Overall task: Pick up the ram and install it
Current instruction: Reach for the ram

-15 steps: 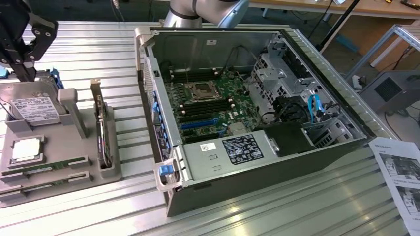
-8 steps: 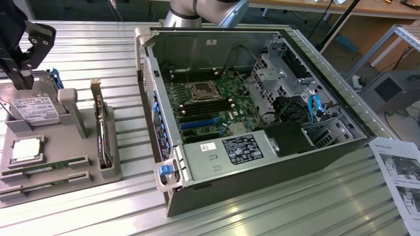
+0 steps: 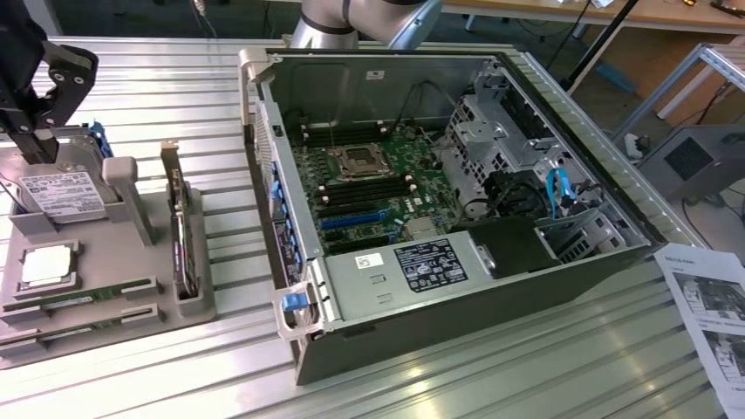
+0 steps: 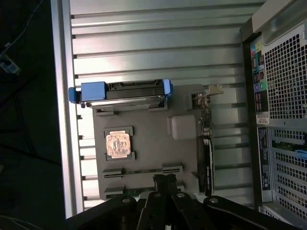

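The gripper point(image 3: 41, 155) hangs at the exterior view's left, over a grey tray point(image 3: 140, 209). Its two fingers point(image 4: 164, 181) are pressed tight together, and I can see nothing held between them.

The ram point(image 3: 93, 293) is a long, thin green stick. It stands on its long edge in a slot of the tray. In the exterior view it sits at about 6 o'clock from the gripper, well apart from it. A second green stick point(image 3: 70, 330) lies just beside the ram, also at about 6 o'clock. Nothing touches either stick. In the wrist view, a green stick point(image 4: 136, 194) shows close to the fingertips.

Other things sit in the tray too. A hard drive point(image 3: 58, 188) with blue ends stands right by the gripper in the exterior view, between the gripper and the ram. A square silver chip point(image 3: 44, 266) lies at about 12 o'clock from the ram, between it and the hard drive. An expansion card point(image 3: 181, 236) stands on its edge at about 2 o'clock from the ram.

A big open computer box point(image 3: 466, 288) lies at about 3 o'clock from the tray. Inside it is a green board point(image 3: 390, 175). A sheet of paper point(image 3: 710, 323) lies at about 4 o'clock from the box. Everything rests on a ribbed metal table point(image 3: 174, 78).
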You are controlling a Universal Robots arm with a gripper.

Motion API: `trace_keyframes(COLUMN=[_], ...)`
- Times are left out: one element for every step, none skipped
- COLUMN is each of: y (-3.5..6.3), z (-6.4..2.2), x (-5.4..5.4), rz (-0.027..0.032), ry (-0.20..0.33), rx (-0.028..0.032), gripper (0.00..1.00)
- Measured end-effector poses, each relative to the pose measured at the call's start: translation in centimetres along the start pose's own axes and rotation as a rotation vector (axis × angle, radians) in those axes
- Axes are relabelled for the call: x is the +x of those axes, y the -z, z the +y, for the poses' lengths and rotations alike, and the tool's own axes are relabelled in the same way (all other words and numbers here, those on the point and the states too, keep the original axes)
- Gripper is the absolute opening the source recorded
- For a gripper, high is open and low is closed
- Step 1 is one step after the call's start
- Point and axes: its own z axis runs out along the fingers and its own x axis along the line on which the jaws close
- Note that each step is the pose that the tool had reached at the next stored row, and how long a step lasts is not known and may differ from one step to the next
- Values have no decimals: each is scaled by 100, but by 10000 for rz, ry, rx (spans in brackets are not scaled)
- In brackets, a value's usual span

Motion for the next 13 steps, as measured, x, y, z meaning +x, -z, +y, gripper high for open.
trace_keyframes(y=[0,-1,-2,-3,-4,-8,-12,-16,-21,-27,-32,-36,-43], z=[0,-1,-7,-14,-19,-24,-29,-32,-39,-46,-50,-53,-57], x=[0,0,0,-1,-1,-2,-2,-2,-2,-3,-3,-3,-3], rz=[0,-1,-1,0,1,-1,-1,-1,3,6,9,11,14], ry=[0,0,1,1,0,0,-1,0,0,0,-1,-1,-1], rx=[0,-1,-1,0,0,-1,-2,-2,0,0,1,2,1], gripper=[11,11,11,11,11,11,11,11,11,11,11,11,11])
